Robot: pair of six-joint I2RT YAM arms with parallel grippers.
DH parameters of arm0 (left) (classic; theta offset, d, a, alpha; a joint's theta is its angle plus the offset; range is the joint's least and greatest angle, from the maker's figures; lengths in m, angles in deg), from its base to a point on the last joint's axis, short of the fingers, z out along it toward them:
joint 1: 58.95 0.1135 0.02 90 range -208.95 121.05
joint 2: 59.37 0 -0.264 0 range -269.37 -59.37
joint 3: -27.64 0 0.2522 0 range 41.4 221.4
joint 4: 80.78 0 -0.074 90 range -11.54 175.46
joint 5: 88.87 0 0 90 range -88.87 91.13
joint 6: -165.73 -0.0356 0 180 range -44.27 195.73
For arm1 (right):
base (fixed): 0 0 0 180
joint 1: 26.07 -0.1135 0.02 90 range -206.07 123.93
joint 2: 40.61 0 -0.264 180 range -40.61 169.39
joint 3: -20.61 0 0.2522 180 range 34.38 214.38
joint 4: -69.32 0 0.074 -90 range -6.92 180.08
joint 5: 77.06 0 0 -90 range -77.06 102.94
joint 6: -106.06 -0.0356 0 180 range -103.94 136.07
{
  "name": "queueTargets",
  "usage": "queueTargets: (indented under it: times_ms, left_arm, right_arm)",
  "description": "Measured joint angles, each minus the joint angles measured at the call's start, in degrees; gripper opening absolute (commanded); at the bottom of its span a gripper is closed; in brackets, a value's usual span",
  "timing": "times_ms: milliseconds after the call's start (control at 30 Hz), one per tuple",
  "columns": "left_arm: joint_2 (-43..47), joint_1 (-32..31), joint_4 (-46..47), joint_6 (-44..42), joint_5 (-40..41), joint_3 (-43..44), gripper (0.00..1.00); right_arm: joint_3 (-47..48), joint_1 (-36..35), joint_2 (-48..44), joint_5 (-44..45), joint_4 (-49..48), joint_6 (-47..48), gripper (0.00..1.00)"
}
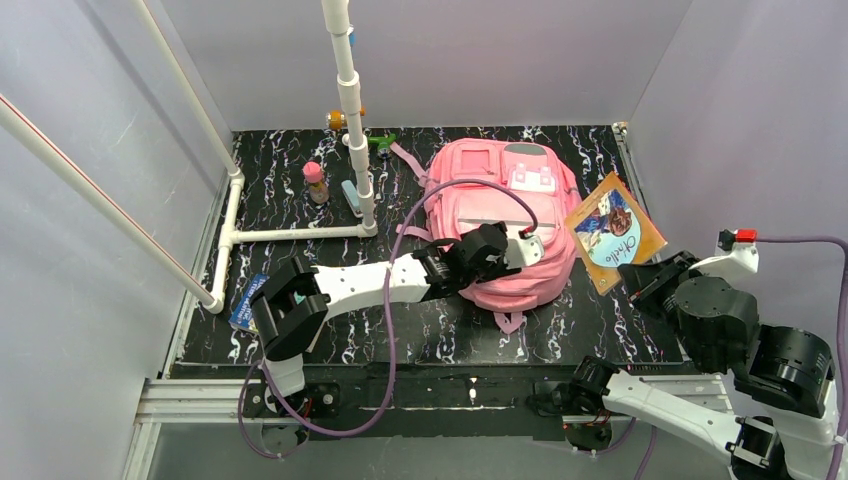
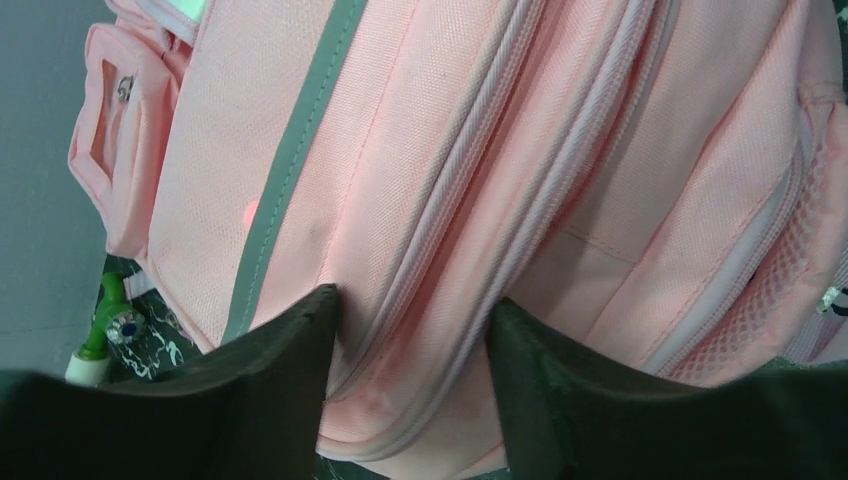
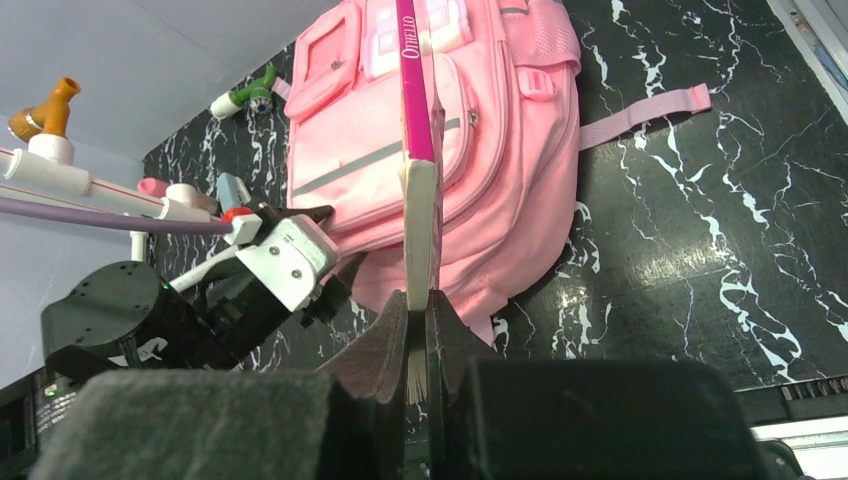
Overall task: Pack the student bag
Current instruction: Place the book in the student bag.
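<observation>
The left hand [image 2: 412,300] lies released astride the bag's [image 1: 505,215] zip [image 2: 480,230]. The right hand [image 3: 418,320] clenches a book [image 3: 420,200] near the surface's [image 1: 600,330] right edge.

We see a black tabletop with white marbled veining [image 1: 600,330], closed in at the back and both sides by plain pale lavender-grey walls [image 1: 500,60]. A frame of white plastic pipe [image 1: 290,234] stands on its left part, one upright rising out of view. Along the near edge runs what we take to be a silver metal rail [image 1: 200,398]. The light falls soft and even.
</observation>
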Motion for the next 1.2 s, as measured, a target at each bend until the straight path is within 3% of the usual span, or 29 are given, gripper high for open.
queueTargets:
  times_ms: [167, 200, 467, 900, 1200]
  left_arm:
    - [0.00, 0.07, 0.07, 0.57, 1.62, 1.84, 0.04]
    - [0.00, 0.07, 0.02, 0.57, 1.84, 2.45, 0.00]
    - [-0.57, 0.24, -1.46, 2.05, 4.48, 8.37, 0.00]
    - [-1.44, 0.76, -3.69, 4.90, 11.89, 15.28, 0.00]
    - [-3.26, 0.94, -5.25, 3.69, 13.42, 18.84, 0.00]
  right_arm:
    - [-0.92, 0.00, -0.70, -0.90, 0.68, -1.07, 0.01]
    - [-0.94, 0.00, -0.92, -1.25, 0.74, -1.40, 0.01]
    - [-3.13, 0.00, -3.50, -5.22, -0.94, -4.74, 0.01]
    - [-28.83, 0.00, -14.62, -16.57, -19.96, -17.42, 0.01]
    - [-30.29, 0.00, -15.41, -16.63, -23.30, -21.88, 0.01]
